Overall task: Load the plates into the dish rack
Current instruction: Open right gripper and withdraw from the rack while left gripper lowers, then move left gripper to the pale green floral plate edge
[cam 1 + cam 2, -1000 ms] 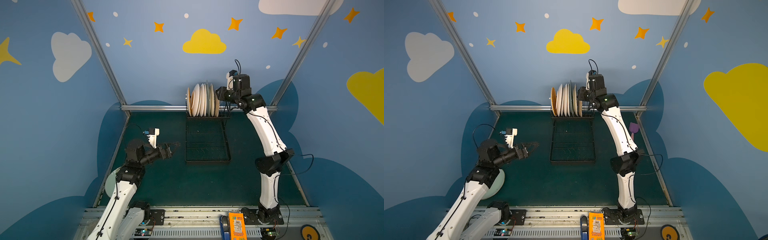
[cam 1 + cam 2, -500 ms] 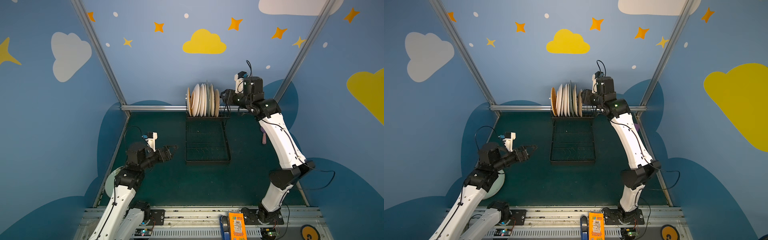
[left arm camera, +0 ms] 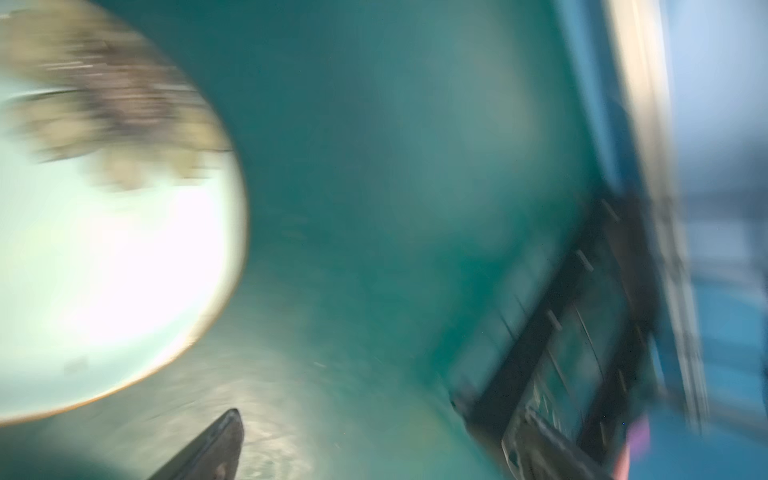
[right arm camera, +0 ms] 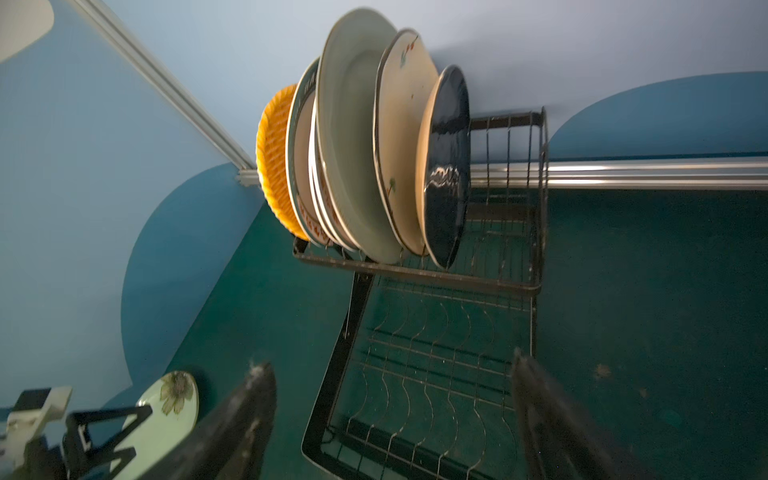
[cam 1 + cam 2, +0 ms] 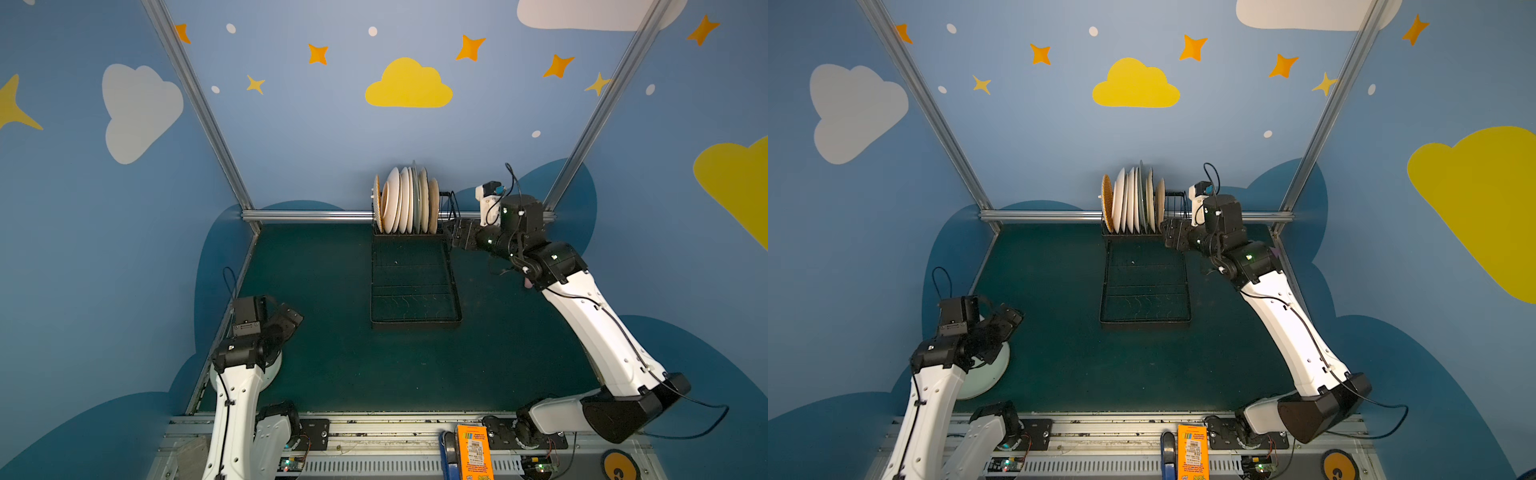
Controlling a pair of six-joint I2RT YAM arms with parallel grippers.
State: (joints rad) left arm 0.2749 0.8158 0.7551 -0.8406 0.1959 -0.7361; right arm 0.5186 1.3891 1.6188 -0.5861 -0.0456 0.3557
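Plates, round and mixed-coloured, stand in the black wire dish rack at twelve o'clock; the right gripper just released, jaws wide. One mint plate remains at seven o'clock beneath the open left gripper.

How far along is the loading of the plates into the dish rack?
Done: a row of plates stands upright in the dish rack. In hand: nothing; the right claw is open beside the rack, the left claw open near the flowered plate lying flat on the table. Left: that plate.
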